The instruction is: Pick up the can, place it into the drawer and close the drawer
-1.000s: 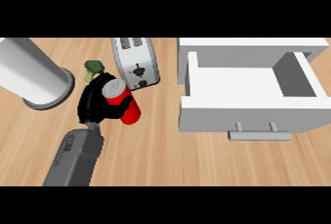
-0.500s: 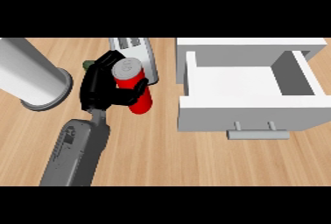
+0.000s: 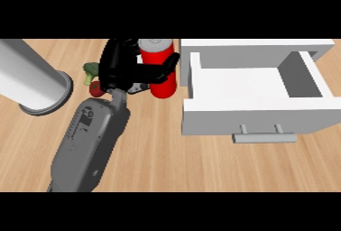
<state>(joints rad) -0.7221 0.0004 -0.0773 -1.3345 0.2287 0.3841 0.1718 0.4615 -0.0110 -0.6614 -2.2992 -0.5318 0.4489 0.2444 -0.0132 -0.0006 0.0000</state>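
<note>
Head view, left hand [image 3: 125,72] fingers [image 3: 165,66] curled round can [image 3: 163,76]

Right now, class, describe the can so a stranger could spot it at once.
Find the open white drawer at the right. Just left of it, the left hand has its fingers curled round the can. It is the only tall red cylinder with a silver top.

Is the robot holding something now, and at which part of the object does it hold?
Yes. The left hand holds the red can, fingers curled round its side, below the silver top.
</note>
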